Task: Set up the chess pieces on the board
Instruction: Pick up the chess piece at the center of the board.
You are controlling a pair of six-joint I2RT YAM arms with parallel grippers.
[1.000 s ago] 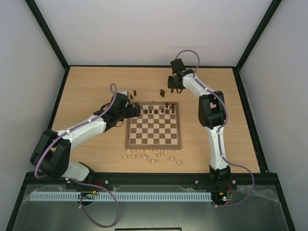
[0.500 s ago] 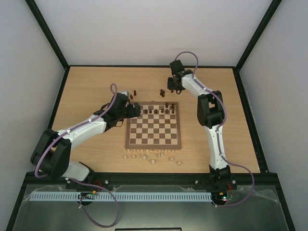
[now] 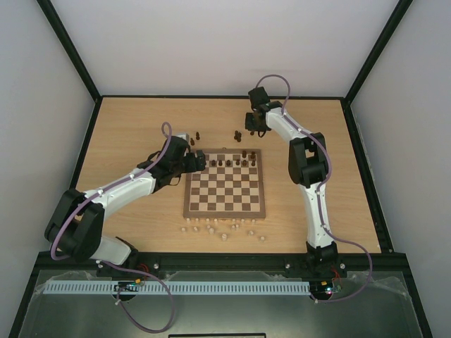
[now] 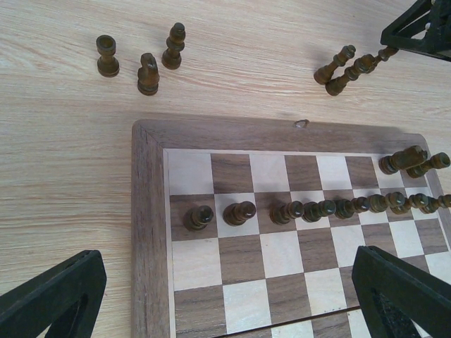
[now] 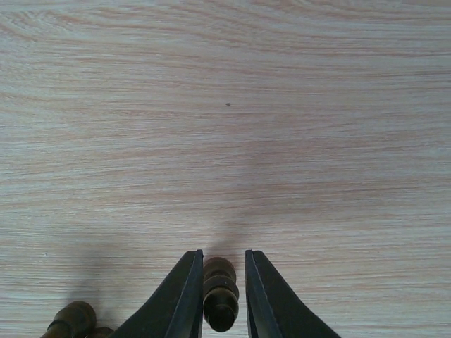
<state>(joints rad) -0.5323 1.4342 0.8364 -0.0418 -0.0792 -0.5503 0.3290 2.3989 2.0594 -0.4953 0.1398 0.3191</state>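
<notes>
**Pickup in hand beyond the board's far edge**

Left gripper (image 4: pixel 225 296) hangs spread wide and empty above the far left corner of the board (image 4: pixel 148 232). There a row of dark chess pieces (image 4: pixel 317 209) fills the second rank, and two more stand on the back rank at its right end. Three loose pieces (image 4: pixel 147 74) wait on the table (image 5: pixel 225 105) just off that corner.

Further right, past the far edge, the right gripper (image 5: pixel 223 257) sits low with its jaws drawn narrow around a single dark piece (image 5: pixel 220 296), a finger at either flank. The step looks like a grasp for the back rank. Next comes a straight lift clear of the neighbouring piece (image 5: pixel 70 320), then an upright placing on an open back-rank square without disturbing the pawns.
</notes>
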